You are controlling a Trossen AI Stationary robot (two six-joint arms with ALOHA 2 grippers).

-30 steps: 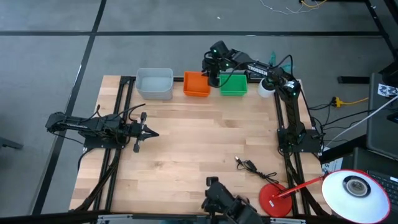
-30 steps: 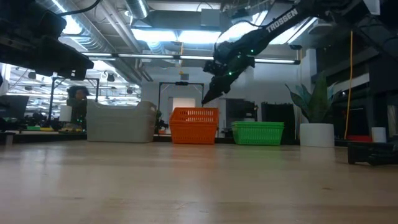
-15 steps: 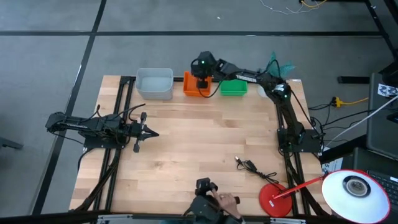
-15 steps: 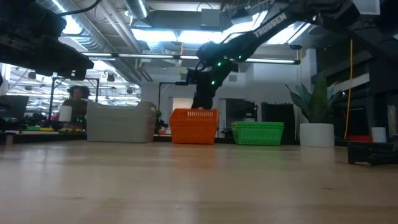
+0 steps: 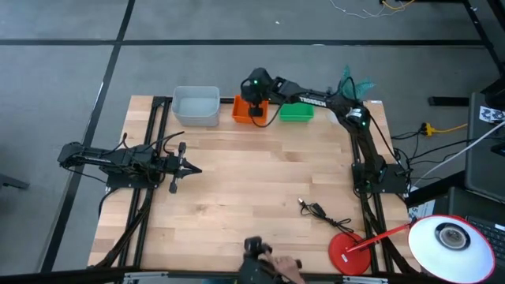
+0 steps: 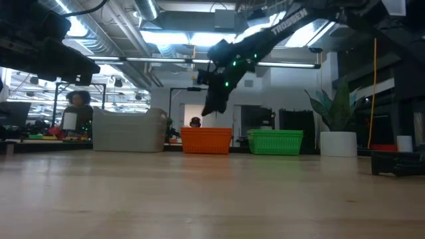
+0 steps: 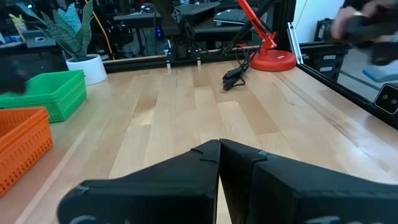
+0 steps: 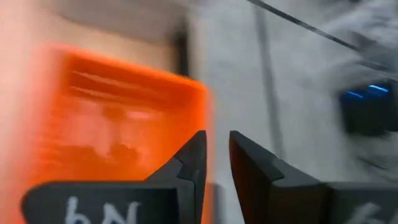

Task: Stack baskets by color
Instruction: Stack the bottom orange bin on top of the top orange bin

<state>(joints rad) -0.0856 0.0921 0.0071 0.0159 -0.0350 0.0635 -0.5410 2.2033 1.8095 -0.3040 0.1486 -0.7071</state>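
Observation:
Three baskets stand in a row along the table's far edge: a grey-white one (image 5: 196, 105), an orange one (image 5: 241, 108) and a green one (image 5: 296, 112). My right gripper (image 5: 256, 106) hangs over the orange basket's right part, open by a narrow gap. The low view shows its tip (image 6: 207, 111) a little above the orange rim (image 6: 206, 129). In the blurred right wrist view its fingers (image 8: 216, 155) stand on either side of the orange basket's corner wall (image 8: 202, 118). My left gripper (image 5: 193, 169) waits shut and level at the table's left, holding nothing.
A white pot with a plant (image 5: 339, 110) stands right of the green basket. A black cable (image 5: 316, 210) and a red lamp base (image 5: 347, 254) lie near the front right. A person's hand (image 5: 272, 268) shows at the near edge. Bare wood fills the middle.
My right gripper has swung from the gap between the green and orange baskets toward the table's left, over the orange basket, and dipped to its rim half a second ago. The orange basket's top now shows lower in the low view than before.

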